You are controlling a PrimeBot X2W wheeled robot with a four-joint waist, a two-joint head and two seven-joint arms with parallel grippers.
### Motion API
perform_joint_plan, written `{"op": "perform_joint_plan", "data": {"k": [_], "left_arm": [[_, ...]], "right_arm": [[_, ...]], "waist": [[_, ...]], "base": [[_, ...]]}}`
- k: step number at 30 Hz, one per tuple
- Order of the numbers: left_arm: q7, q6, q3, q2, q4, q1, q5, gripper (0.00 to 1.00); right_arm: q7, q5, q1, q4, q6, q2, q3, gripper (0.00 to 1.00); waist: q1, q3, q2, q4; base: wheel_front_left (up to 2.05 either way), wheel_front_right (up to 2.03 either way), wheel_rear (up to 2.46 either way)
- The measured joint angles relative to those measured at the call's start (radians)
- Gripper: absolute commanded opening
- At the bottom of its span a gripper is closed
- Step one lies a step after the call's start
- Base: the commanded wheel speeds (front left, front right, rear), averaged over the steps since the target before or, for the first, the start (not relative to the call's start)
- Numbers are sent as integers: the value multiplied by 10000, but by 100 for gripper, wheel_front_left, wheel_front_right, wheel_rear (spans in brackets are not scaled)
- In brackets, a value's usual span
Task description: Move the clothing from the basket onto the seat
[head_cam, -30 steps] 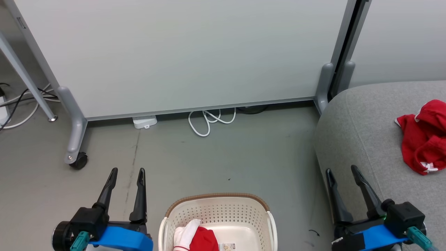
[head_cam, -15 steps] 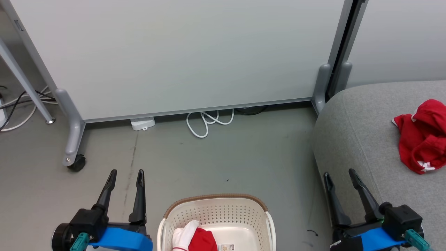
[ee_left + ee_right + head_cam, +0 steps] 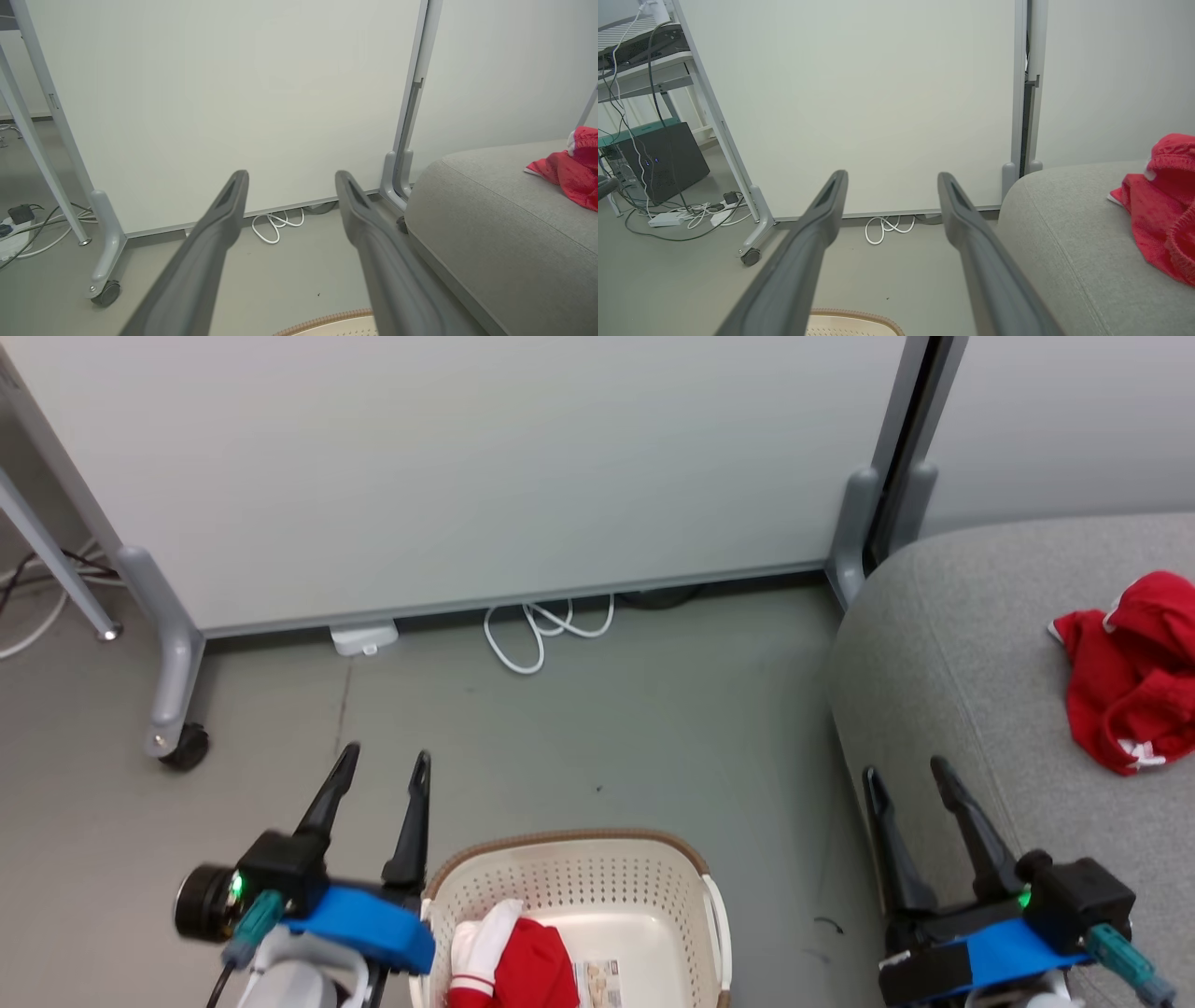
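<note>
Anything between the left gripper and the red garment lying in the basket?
Only the basket's own left wall. The open left gripper shows beside the basket, with its fingers pointing out over the floor. The red garment lies uncovered against the inside left of the basket, so nothing visible blocks a reach from above.

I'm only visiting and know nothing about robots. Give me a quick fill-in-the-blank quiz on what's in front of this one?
The soft fabric garment in the cream perforated plastic laundry basket is white and ____.
A second crumpled red fabric garment lies on the large grey woven-fabric couch, on the robot's ____ side.
The left gripper and right gripper are both ____, holding nothing.
Missing words: red; right; open.
</note>
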Motion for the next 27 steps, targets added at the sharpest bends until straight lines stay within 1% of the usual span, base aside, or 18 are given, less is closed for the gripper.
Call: {"op": "perform_joint_plan", "data": {"k": [3,4,8,14,22,27], "left_arm": [[-4,0,-640,199,552,-861,-25,100],[-10,-2,-1114,311,945,-1426,-63,100],[-8,-6,-2174,598,1925,-2557,-192,100],[-10,-6,-3614,871,3465,-3947,-525,100],[-2,-8,-5931,988,5662,-5396,-748,100],[127,-8,-7367,1003,6776,-6267,-805,100]], "right_arm": [[0,-144,-342,-151,0,0,-36,100],[0,-226,-542,-215,0,0,-48,100],[0,-314,-1024,-366,0,2,-13,100],[0,-376,-1806,-619,0,4,111,100],[0,-397,-2648,-892,0,4,314,100],[0,-412,-3128,-1110,0,0,376,100]], "waist": [[0,389,0,-69],[1,698,0,-118],[2,1409,0,-240],[2,2583,0,-502],[3,4154,0,-956],[2,5103,0,-1238]], "base": [[0,0,0],[0,0,0],[0,0,0],[0,0,0],[0,0,0],[0,0,0]]}}
